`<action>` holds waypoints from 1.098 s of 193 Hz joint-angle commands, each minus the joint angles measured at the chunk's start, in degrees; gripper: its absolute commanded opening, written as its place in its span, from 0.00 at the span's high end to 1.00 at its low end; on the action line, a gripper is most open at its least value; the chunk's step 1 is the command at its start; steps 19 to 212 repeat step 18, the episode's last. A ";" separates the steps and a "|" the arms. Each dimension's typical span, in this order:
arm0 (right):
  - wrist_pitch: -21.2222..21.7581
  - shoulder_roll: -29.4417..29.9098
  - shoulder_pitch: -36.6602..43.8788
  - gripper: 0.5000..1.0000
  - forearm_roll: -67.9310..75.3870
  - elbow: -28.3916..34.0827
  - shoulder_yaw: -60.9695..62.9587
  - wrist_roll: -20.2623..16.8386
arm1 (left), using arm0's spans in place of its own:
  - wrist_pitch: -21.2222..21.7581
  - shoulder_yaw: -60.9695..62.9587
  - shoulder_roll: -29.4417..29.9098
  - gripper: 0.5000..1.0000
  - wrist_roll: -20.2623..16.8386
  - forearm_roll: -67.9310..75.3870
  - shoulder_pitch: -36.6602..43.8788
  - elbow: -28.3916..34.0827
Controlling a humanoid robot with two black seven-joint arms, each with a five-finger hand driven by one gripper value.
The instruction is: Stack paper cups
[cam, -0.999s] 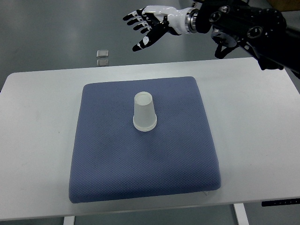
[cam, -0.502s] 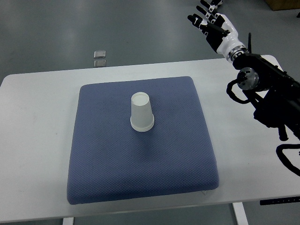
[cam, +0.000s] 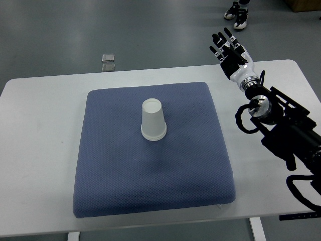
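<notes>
A white paper cup stack (cam: 153, 120) stands upside down near the middle of the blue mat (cam: 115, 181). My right hand (cam: 229, 50) hovers over the table's far right edge, well to the right of the cups, fingers spread and holding nothing. Its black arm (cam: 281, 125) runs down toward the right edge of the picture. The left arm does not show.
The mat lies on a white table (cam: 35, 150). Two small square objects (cam: 108, 61) sit on the grey floor beyond the table's far edge. A person's shoes (cam: 236, 10) show at the top of the picture.
The right hand swung from above the table's far edge, right of centre, out to the right, then came down toward the table's right side. The cups stayed put.
</notes>
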 commanded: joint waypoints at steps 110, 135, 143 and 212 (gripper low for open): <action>-0.05 0.00 -0.15 0.16 0.01 -0.03 0.00 -0.01 | 0.00 0.03 0.00 0.00 0.00 0.00 0.00 -0.02; -0.05 0.00 -0.15 0.16 0.01 -0.03 0.00 -0.01 | 0.00 0.03 0.00 0.00 0.00 0.00 0.00 -0.02; -0.05 0.00 -0.15 0.16 0.01 -0.03 0.00 -0.01 | 0.00 0.03 0.00 0.00 0.00 0.00 0.00 -0.02; -0.05 0.00 -0.15 0.16 0.01 -0.03 0.00 -0.01 | 0.00 0.03 0.00 0.00 0.00 0.00 0.00 -0.02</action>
